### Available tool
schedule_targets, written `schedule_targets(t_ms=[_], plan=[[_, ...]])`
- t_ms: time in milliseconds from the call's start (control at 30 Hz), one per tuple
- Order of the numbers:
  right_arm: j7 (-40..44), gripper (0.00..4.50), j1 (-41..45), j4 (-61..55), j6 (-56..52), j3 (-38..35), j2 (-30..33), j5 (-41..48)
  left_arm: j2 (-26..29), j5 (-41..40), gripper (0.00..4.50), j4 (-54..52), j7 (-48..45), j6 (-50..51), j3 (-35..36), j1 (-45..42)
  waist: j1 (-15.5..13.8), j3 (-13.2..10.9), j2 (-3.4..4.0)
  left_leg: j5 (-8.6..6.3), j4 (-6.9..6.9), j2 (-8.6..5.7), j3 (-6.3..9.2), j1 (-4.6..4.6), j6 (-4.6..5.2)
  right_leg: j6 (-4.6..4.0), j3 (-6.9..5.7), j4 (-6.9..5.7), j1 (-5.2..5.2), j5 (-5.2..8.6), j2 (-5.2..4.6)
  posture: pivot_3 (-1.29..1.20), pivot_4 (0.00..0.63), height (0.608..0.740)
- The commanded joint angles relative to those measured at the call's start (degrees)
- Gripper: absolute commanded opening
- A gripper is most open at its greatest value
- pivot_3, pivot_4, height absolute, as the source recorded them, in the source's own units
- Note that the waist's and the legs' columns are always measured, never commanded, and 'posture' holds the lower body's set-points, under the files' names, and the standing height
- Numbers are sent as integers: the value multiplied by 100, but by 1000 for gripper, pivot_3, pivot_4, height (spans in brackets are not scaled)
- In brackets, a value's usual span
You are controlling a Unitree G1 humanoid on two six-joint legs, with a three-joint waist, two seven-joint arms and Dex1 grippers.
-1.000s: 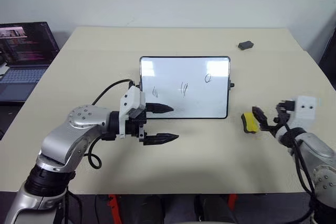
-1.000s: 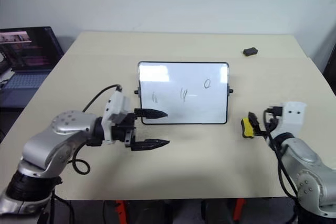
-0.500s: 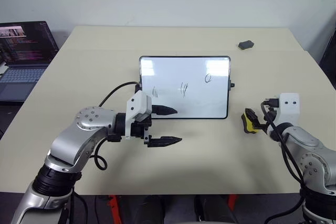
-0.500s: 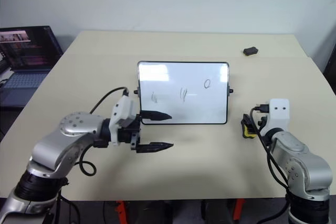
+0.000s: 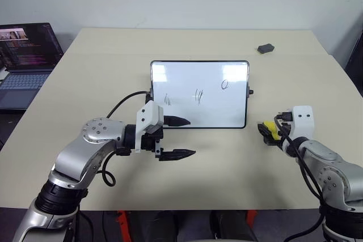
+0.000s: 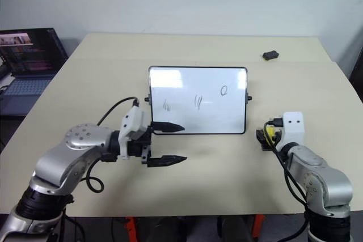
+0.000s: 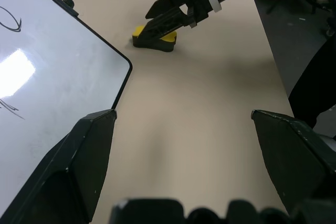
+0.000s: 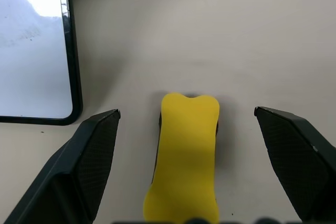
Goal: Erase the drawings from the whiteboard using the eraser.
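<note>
The whiteboard [image 5: 198,93] stands propped up mid-table, black-framed, bearing the drawings: two groups of short strokes [image 5: 168,100], [image 5: 198,96] and a small oval [image 5: 224,84]. To the right of the board's near right corner lies the eraser [image 8: 186,156], yellow on top with a black base. My right gripper [image 8: 187,111] is open and low over it, one finger on each side of the eraser and apart from it. My left gripper [image 5: 191,136] hangs open and empty at the board's near left edge, pointing right. In the left wrist view the right gripper [image 7: 163,19] sits over the eraser [image 7: 155,38].
An open laptop [image 5: 25,55] stands on a lower surface off the table's left side. A small dark grey lump [image 5: 265,48] lies at the far right of the table [image 5: 227,168]. Bare tabletop runs between the board and the near edge.
My right gripper has sunk and closed in on the eraser, so its open fingers now flank it. The left gripper has shifted slightly right and toward the near edge.
</note>
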State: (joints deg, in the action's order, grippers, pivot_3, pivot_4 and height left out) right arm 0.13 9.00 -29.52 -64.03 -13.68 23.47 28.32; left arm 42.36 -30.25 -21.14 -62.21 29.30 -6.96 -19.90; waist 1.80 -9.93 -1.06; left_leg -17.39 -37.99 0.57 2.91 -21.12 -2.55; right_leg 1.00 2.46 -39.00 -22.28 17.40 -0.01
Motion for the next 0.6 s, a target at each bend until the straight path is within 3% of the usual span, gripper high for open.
schedule_targets(t_ms=[33, 267, 300, 400, 600], plan=[[83, 4484, 25, -101, 16, -47, -21, -46, -4, -14, 4500, -104, -52, -117, 96, -19, 0, 0, 0, 0, 0, 0, 0, 0, 0, 0, 1, 0, 0, 0, 0, 0, 150, 740], [214, 4484, 48, 96, 55, -99, -40, -93, -11, 21, 4500, -85, -56, -109, 76, -49, 1, 0, 0, 0, 0, 0, 0, 0, 0, 0, 0, 0, 0, 0, 0, 0, 150, 740], [231, 4317, 45, 118, 61, -97, -39, -101, -5, 22, 4500, -91, -58, -107, 82, -43, 1, 0, 0, 0, 0, 0, 0, 0, 0, 0, 0, 0, 0, 0, 0, 0, 150, 740], [259, 3589, 50, 162, 84, -89, -68, -133, 8, 17, 4500, -110, -53, -96, 104, -26, 1, 0, 0, 0, 0, 0, 0, 0, 0, 0, 0, 0, 0, 0, 0, 0, 150, 740], [328, 1461, 48, 215, 106, -40, -107, -209, 32, 16, 4500, -136, -35, -78, 125, 18, 1, 0, 0, 0, 0, 0, 0, 0, 0, 0, 0, 0, 0, 0, 0, 0, 150, 740]])
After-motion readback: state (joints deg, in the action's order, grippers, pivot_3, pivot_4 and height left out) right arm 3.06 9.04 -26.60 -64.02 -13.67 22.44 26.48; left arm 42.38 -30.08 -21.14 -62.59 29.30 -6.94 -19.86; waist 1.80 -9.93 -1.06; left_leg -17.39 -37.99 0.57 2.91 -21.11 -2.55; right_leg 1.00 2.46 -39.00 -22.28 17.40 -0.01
